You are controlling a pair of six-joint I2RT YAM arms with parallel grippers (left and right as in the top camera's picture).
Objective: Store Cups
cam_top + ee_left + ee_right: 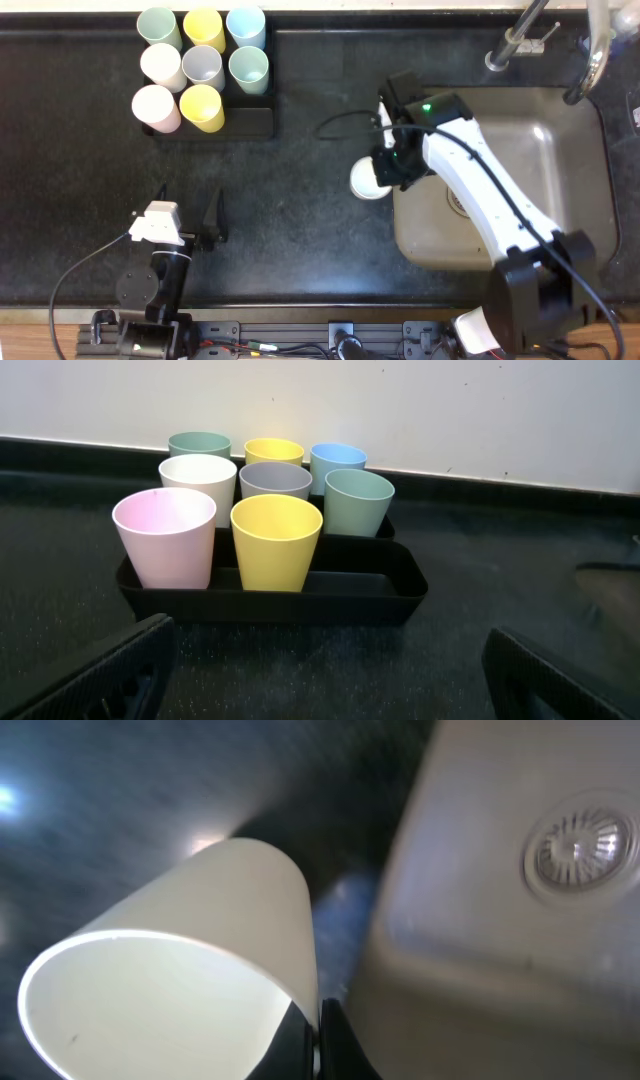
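right claw (386, 168): pinching the white cup (180, 970), dark fingers on its wall near the rim
white cup: plain, smooth, tapered; tilted, with the open mouth toward the wrist camera; over the table (300, 230), just beside the sink's (560, 140) left rim
left claw (325, 670): spread wide, holding nothing; low over the table's near left, facing the tray (350, 595)
tray: black, rectangular, low wall; far left of the table by the back edge, well apart from the white cup
tray load: eight cups (203, 67), upright, mouths up, packed close together
- far row: green, yellow, blue
- middle row: white, grey, green
- near row: pink, yellow; sink-side slot bare
cup look: matte, round, tapered, same shape as the held one
table: dark, speckled, flat
sink: metal, rounded corners, round slotted drain (585, 845)
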